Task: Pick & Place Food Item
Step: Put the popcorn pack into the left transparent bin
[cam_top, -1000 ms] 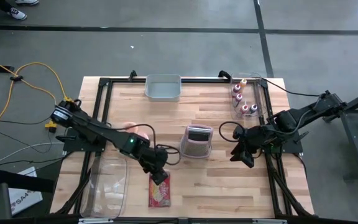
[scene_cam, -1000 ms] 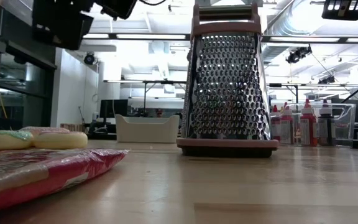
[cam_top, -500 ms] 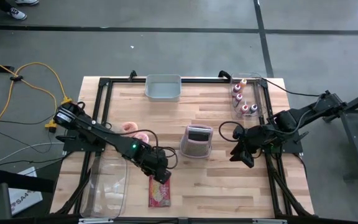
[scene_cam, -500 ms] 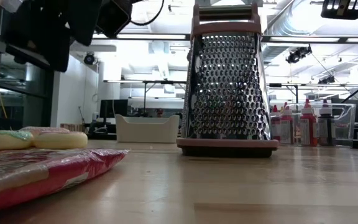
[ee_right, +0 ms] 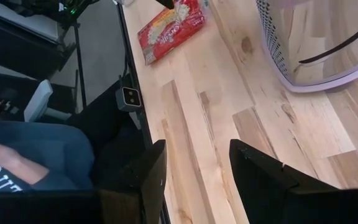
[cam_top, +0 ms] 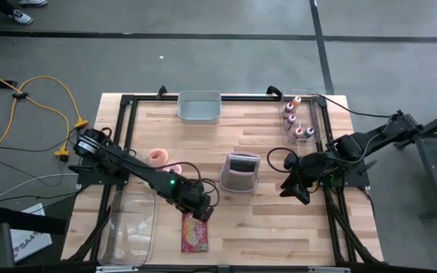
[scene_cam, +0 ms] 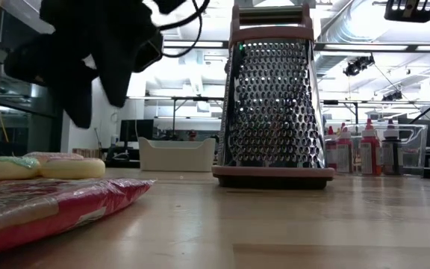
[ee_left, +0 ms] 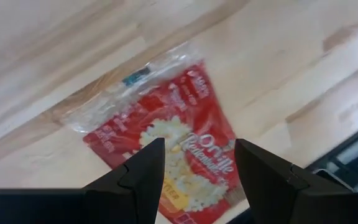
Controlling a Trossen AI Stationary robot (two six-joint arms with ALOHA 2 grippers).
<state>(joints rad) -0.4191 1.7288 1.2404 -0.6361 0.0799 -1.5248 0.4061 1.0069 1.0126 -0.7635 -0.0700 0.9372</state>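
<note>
A red popcorn packet lies flat on the wooden table near its front edge. My left gripper hangs open just above the packet's far end, pointing steeply down, one finger over the packet and the other at its edge, without touching it. In the low view it shows as a dark shape above the packet. My right gripper waits open at the table's right, raised, with nothing between its fingers.
A metal box grater stands mid-table. Round pastries lie left of it. A grey bin sits at the far edge, bottles in a clear box far right, a clear tub near left. A seated person is beside the table.
My left gripper has come down toward the popcorn packet, shifting slightly toward the table's near edge, and has rolled about its own pointing line. It stays open. The packet has not moved.
</note>
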